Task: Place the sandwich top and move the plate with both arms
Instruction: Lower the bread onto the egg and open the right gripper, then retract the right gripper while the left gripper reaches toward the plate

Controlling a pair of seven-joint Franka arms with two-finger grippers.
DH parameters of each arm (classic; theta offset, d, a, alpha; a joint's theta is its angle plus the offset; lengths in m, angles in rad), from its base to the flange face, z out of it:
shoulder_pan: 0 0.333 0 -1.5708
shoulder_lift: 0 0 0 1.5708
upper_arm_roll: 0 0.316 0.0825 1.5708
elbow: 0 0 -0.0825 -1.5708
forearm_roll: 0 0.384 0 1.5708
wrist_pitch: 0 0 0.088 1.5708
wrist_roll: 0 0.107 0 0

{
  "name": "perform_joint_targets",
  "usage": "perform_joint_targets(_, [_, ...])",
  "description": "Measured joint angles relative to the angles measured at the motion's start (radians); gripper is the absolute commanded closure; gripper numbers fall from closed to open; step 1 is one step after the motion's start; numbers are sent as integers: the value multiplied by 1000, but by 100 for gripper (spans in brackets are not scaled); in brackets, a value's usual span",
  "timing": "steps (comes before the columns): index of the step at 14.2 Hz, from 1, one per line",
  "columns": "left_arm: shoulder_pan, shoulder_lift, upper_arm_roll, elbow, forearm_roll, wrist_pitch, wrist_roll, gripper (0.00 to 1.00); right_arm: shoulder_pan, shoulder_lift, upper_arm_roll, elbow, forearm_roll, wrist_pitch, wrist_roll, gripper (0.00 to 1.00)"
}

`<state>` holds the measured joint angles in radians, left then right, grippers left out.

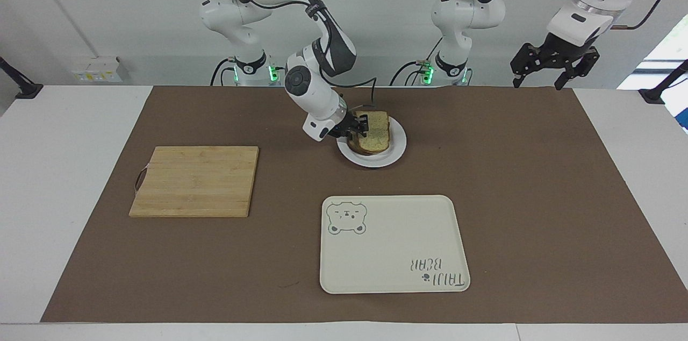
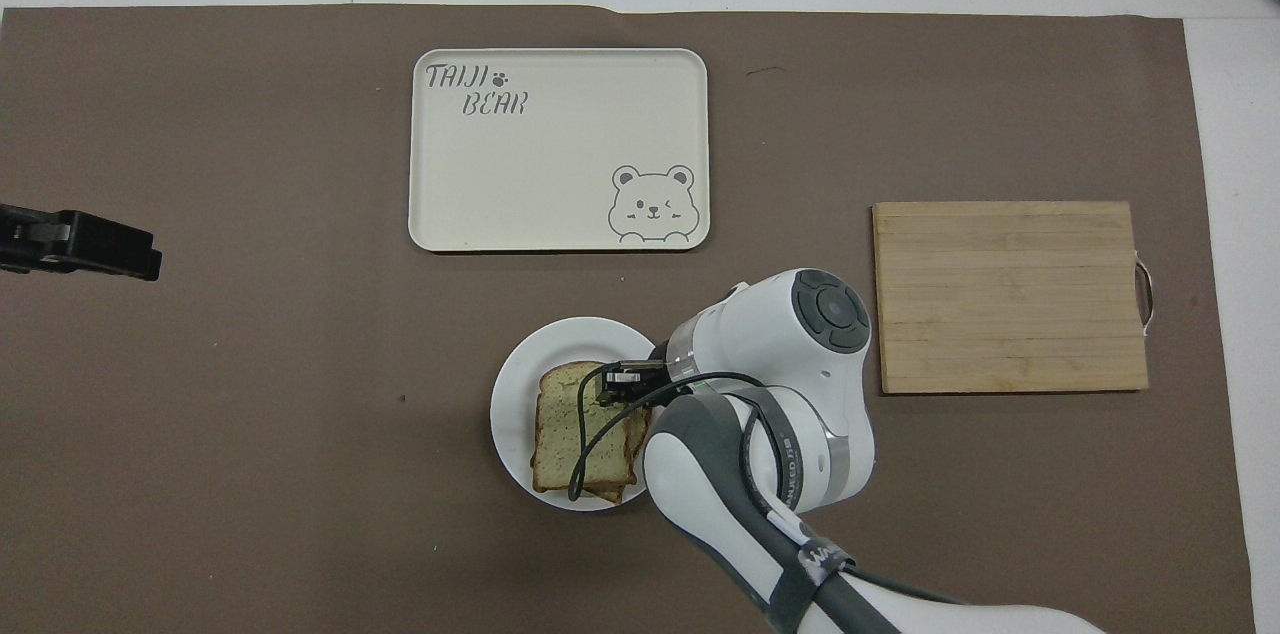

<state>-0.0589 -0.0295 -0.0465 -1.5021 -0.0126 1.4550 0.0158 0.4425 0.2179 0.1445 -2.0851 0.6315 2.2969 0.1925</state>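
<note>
The sandwich top (image 1: pixel 377 137) (image 2: pixel 577 434), a speckled slice with a brown crust, lies flat on a lower slice on the small white plate (image 1: pixel 372 161) (image 2: pixel 513 384). The plate sits mid-table, near the robots. My right gripper (image 1: pixel 362 126) (image 2: pixel 612 384) is low at the slice's edge, on the side toward the right arm's end of the table. It is opening to let go of the bread. My left gripper (image 1: pixel 539 80) (image 2: pixel 140 254) hangs open and empty, high over the left arm's end of the table, where that arm waits.
A cream tray with a bear drawing (image 1: pixel 395 244) (image 2: pixel 558 149) lies farther from the robots than the plate. A wooden cutting board (image 1: pixel 194 181) (image 2: pixel 1010 296) lies toward the right arm's end. A brown mat (image 1: pixel 537 196) covers the table.
</note>
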Motion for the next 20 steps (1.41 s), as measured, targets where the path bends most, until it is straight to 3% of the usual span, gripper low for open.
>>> perform_joint_targets(2, [0, 0, 0, 0, 0, 0, 0, 0, -16, -6, -14, 14, -34, 3, 0, 0])
perform_joint_targets(9, [0, 0, 0, 0, 0, 0, 0, 0, -219, -85, -23, 24, -367, 0, 0, 0])
perform_joint_targets(14, [0, 0, 0, 0, 0, 0, 0, 0, -335, -107, -24, 123, -441, -159, -1, 0])
perform_joint_targets(20, [0, 0, -1, 0, 0, 0, 0, 0, -350, -123, -23, 216, -530, -278, -1, 0])
